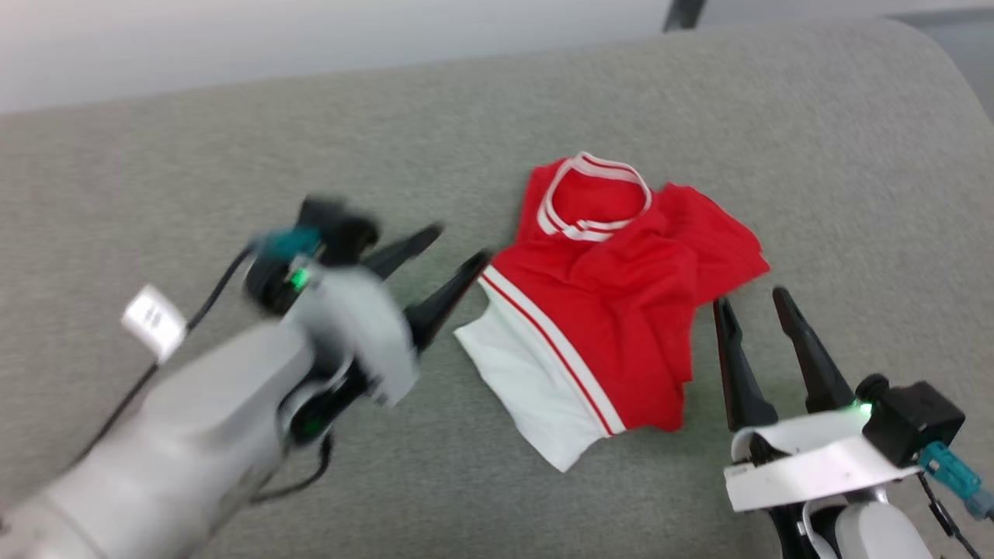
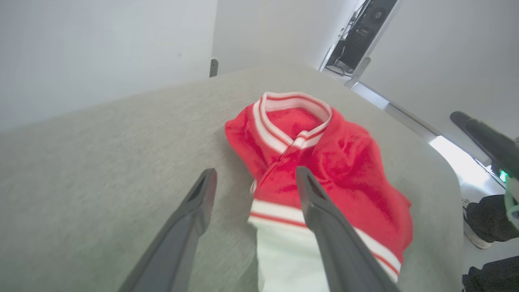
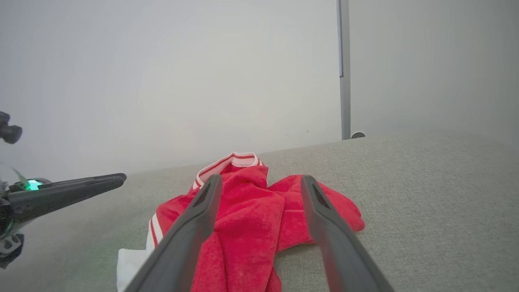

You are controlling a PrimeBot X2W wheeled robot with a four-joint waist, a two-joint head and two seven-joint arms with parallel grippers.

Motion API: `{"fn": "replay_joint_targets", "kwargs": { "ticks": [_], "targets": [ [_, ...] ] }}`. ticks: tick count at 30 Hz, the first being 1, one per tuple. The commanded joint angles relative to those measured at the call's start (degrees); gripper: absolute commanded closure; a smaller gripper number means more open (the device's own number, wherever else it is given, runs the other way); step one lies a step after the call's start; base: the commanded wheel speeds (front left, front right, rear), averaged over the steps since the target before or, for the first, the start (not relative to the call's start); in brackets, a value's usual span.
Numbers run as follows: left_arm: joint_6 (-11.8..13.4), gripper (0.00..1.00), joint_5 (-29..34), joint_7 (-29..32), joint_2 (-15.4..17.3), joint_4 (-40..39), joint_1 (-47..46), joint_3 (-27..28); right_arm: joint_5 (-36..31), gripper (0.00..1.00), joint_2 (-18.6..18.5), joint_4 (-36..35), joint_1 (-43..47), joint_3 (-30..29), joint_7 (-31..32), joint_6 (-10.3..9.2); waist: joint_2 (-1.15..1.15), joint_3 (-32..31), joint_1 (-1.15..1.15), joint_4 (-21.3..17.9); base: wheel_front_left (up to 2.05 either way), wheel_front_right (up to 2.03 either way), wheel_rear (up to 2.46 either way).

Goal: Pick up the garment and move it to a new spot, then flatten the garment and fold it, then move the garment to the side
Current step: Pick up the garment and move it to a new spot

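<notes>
The shirt (image 1: 613,310) lies crumpled on the grey desk (image 1: 233,171), its striped collar at the far end and a white sleeve spread toward me. My left claw (image 1: 458,244) is released, fingers spread and empty, one tip just beside the striped sleeve seam. My right claw (image 1: 751,298) is likewise released, its tips just beside the shirt's red edge on the other side

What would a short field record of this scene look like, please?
surface: grey fabric-covered top
garment: red jersey T-shirt, crumpled in a heap, collar at the far end, white sleeve toward the robot's left
left claw: open, empty, beside the sleeve's striped trim
right claw: open, empty, at the T-shirt's near right edge
task stage: not yet flattened or folded
</notes>
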Motion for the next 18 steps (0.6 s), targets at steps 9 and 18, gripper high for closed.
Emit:
{"fn": "replay_joint_targets", "kwargs": {
  "ticks": [9, 18],
  "targets": [
    [0.9, 0.00, -0.7, -4.0, -0.1, 4.9, 19.3, 17.1, -1.0, 0.00, -1.0, 1.6, 7.6, -5.7, -0.1, -0.02, 0.00, -5.8, 0.00, 7.2, 0.00, 0.00, 0.00],
    [4.7, 0.00, 16.2, -4.1, -4.9, -3.4, 41.4, 42.2, -0.9, 0.00, -2.0, 0.0, 13.1, -8.6, 0.9, -0.02, 0.00, -8.4, 0.00, 9.5, 0.00, 0.00, 0.00]
  ]
}}
